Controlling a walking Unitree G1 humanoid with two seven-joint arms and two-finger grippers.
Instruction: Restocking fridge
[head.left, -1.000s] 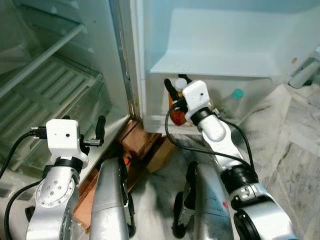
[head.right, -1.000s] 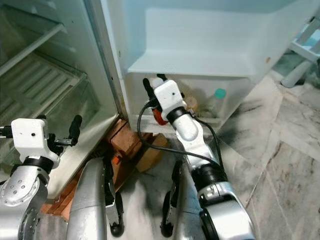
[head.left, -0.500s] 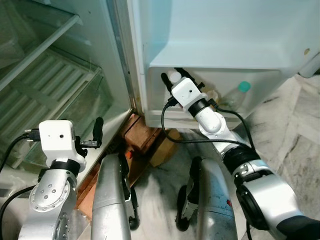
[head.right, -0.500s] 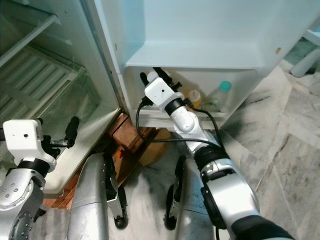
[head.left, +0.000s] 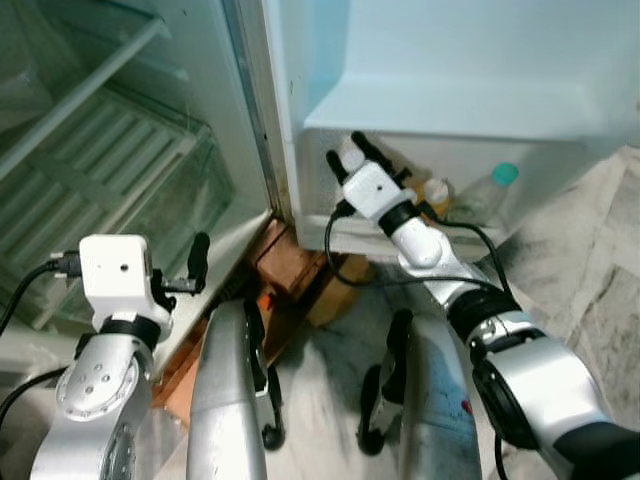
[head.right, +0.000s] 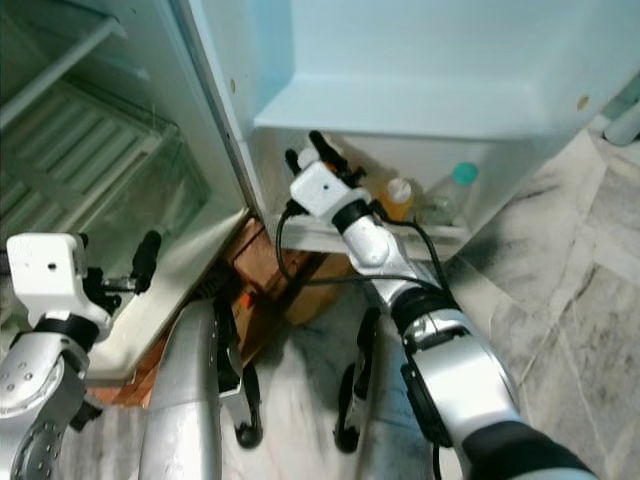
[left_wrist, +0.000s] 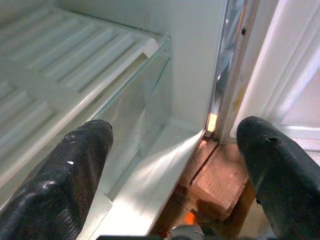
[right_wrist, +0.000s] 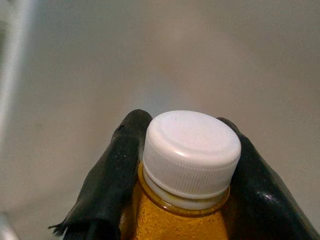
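Observation:
My right gripper (head.left: 349, 160) reaches into the bottom door shelf (head.left: 400, 243) of the open fridge. It is shut on a bottle of orange drink (right_wrist: 182, 220), its black fingers (right_wrist: 112, 170) pressing either side of the neck just under the white cap (right_wrist: 191, 150). That cap (head.left: 350, 156) shows between the fingers in the left eye view. On the same shelf stand a second orange bottle (head.left: 435, 192) and a clear bottle with a teal cap (head.left: 503, 175). My left gripper (left_wrist: 175, 130) hangs open and empty by the fridge's lower compartment.
The fridge body stands open on the left, with white shelves (head.left: 90, 170) and a glass-fronted drawer (left_wrist: 135, 115). Bricks (head.left: 290, 272) prop up the fridge at the door hinge. A marble floor (head.left: 590, 290) stretches to the right. My silver legs (head.left: 225, 400) stand close to the fridge.
The right gripper has carried the orange bottle from in front of the door shelf down and into it. The camera has shifted. The left arm holds still.

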